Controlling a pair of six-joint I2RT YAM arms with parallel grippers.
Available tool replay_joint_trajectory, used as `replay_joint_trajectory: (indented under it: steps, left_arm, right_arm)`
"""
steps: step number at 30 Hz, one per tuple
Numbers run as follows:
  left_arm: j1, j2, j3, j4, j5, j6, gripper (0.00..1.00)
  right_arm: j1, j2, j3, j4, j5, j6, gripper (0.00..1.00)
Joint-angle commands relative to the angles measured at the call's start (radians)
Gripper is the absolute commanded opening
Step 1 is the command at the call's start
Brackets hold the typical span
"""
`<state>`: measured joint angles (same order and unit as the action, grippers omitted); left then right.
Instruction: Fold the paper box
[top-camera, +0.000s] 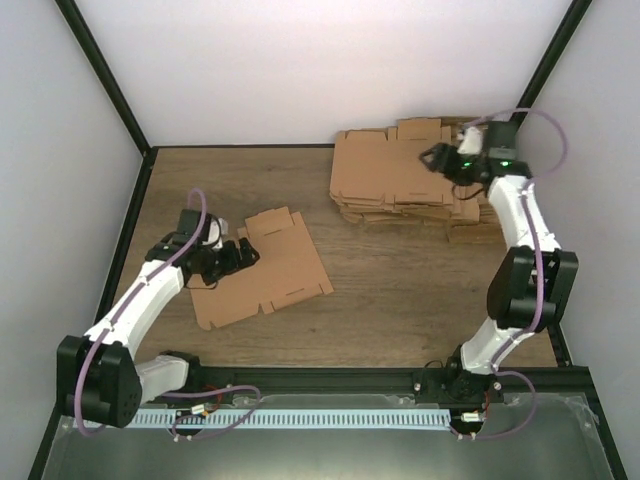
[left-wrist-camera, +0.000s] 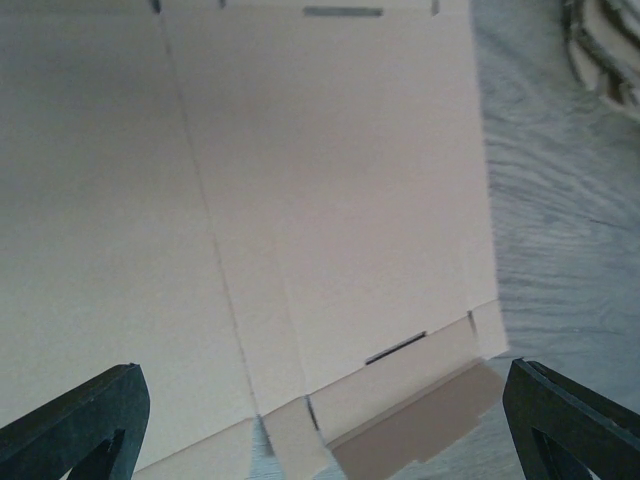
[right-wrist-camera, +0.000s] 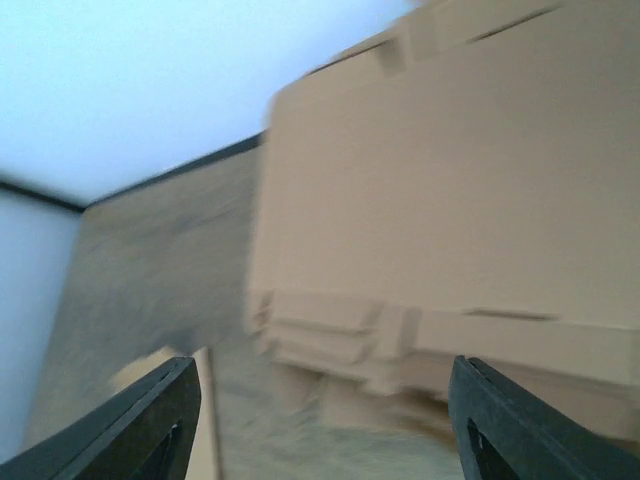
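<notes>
The paper box (top-camera: 270, 268) is a flat creased brown sheet with flaps and slits, lying on the wooden table left of centre. My left gripper (top-camera: 238, 257) is open just above the sheet's left edge. In the left wrist view the sheet (left-wrist-camera: 300, 180) fills most of the frame, with a darker flap (left-wrist-camera: 420, 425) at its near edge, between the wide-apart black fingers (left-wrist-camera: 85, 420). My right gripper (top-camera: 441, 160) hovers open over the back right of the table, holding nothing. Its wrist view is blurred, and the fingers (right-wrist-camera: 150, 420) stand far apart.
A pile of overlapping flat brown cardboard blanks (top-camera: 400, 178) lies at the back right, under and in front of the right gripper; it shows blurred in the right wrist view as the pile (right-wrist-camera: 460, 200). Black frame posts and white walls enclose the table (top-camera: 400, 300).
</notes>
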<state>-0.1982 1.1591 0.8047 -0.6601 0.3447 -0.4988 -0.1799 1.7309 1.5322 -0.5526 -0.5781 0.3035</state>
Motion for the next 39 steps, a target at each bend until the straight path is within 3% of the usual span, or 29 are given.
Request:
replay_joint_trajectory:
  steps: [1,9,14,20,29,39]
  left_arm:
    - [-0.003,0.026,-0.018,-0.004,-0.066,-0.013,1.00]
    - [0.006,-0.048,0.020,-0.117,-0.395,-0.134,1.00]
    - [0.069,-0.098,-0.018,-0.113,-0.405,-0.193,1.00]
    - [0.116,-0.145,-0.059,-0.096,-0.420,-0.257,1.00]
    - [0.117,-0.132,-0.168,0.033,-0.261,-0.272,1.00]
    - [0.116,-0.044,-0.193,0.122,-0.099,-0.154,1.00]
  right_arm:
    - [0.201,-0.071,-0.134,0.070,-0.046,0.018,0.71]
    - [0.525,-0.165,-0.510,0.245,-0.089,0.115,0.71]
    - [0.606,-0.199,-0.667,0.298,-0.117,0.162,0.72]
    - [0.609,-0.273,-0.833,0.374,-0.176,0.291,0.73]
    - [0.680,-0.204,-0.867,0.486,-0.205,0.461,0.66]
    - [0.727,-0.053,-0.799,0.560,-0.167,0.601,0.59]
